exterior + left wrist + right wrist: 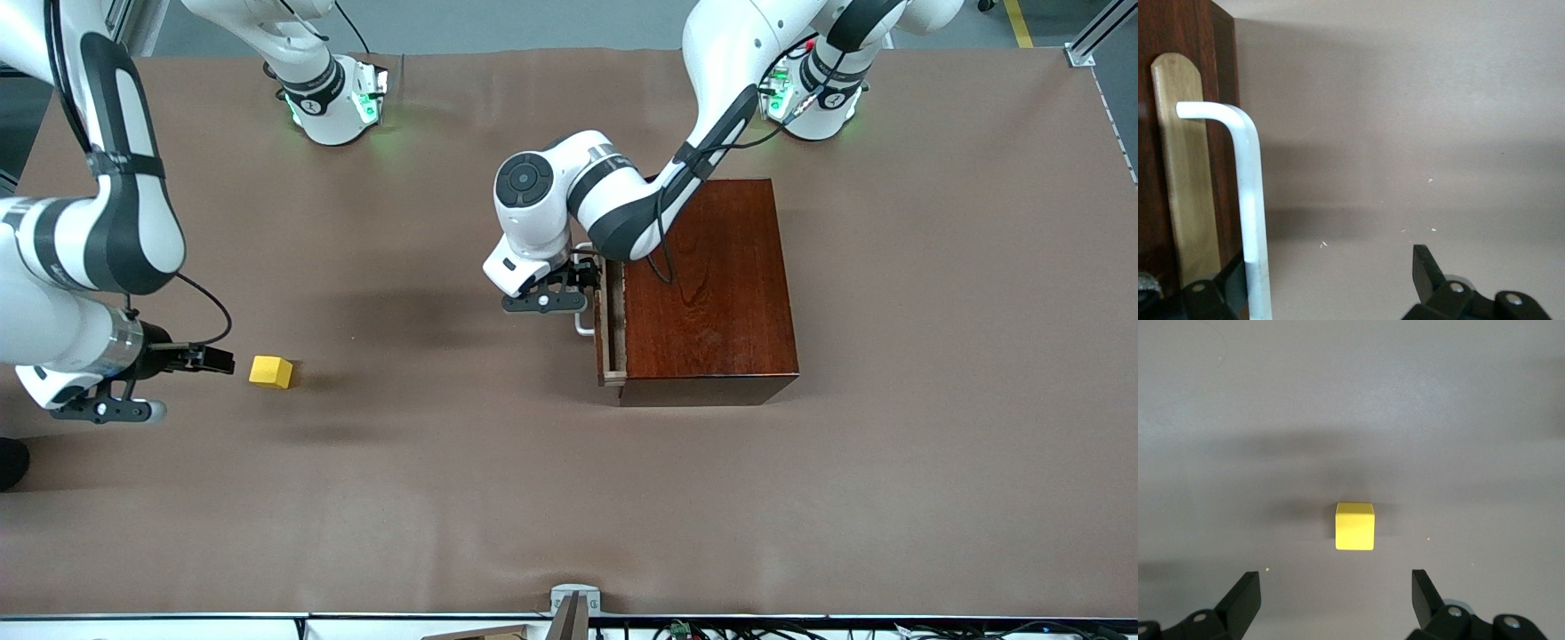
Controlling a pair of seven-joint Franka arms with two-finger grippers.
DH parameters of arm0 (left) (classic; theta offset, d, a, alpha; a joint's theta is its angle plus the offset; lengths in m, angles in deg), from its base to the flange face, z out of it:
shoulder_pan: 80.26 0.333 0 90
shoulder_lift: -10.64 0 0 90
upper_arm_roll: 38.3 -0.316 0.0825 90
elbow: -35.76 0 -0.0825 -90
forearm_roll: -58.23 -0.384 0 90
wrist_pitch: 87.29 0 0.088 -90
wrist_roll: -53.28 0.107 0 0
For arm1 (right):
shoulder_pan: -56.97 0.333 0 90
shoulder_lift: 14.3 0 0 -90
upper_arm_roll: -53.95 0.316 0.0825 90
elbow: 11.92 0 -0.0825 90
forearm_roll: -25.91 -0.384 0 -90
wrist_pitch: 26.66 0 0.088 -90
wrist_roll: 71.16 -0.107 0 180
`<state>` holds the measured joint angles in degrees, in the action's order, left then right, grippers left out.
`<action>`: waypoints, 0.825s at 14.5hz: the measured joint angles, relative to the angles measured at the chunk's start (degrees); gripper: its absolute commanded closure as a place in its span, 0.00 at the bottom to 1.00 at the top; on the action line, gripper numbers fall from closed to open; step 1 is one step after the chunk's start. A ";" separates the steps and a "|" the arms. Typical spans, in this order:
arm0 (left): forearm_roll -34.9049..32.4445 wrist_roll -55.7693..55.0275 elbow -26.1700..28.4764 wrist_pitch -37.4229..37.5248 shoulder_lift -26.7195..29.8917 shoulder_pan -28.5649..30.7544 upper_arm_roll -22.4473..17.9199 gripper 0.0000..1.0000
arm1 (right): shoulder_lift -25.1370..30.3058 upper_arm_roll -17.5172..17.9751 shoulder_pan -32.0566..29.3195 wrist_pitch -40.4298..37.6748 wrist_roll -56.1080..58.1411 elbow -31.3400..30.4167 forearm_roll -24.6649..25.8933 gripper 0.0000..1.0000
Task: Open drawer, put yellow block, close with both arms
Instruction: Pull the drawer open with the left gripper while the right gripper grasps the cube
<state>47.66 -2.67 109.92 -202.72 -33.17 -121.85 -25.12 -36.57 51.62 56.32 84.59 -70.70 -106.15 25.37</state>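
The yellow block [270, 372] sits on the brown worktop [444, 498] just beside the right hand [1337, 597], whose fingers are spread wide, gripping nothing. The left hand [1331, 280] is at the drawer [610, 329], slightly pulled out, its open fingers straddling the white handle [1251, 220].

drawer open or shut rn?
Barely open. The drawer sticks out a sliver from the box, pale tray edge showing. Left gripper, jaws open, is at the handle.
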 measured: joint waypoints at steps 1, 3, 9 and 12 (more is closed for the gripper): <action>0.00 -0.08 0.00 -0.83 -0.01 -0.32 0.01 0.00 | -0.66 -0.02 -0.02 0.70 0.00 0.00 0.00 0.00; -0.19 -0.43 -0.02 -1.75 -0.02 -1.04 -0.22 0.00 | -1.88 -0.08 -0.13 1.85 0.00 0.00 0.00 0.00; -0.18 -0.92 -0.04 -3.59 -0.05 -1.25 0.19 0.00 | -4.87 -0.15 -0.27 7.09 0.00 -1.14 0.00 0.00; 0.54 -0.93 -0.09 -3.95 -0.06 -1.21 0.09 0.00 | -5.44 -0.15 -0.28 12.84 0.02 -5.70 0.00 0.00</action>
<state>48.19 -3.60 109.84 -206.67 -33.23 -123.06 -25.03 -42.01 51.47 56.04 97.44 -70.67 -111.84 25.37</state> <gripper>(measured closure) 0.000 0.000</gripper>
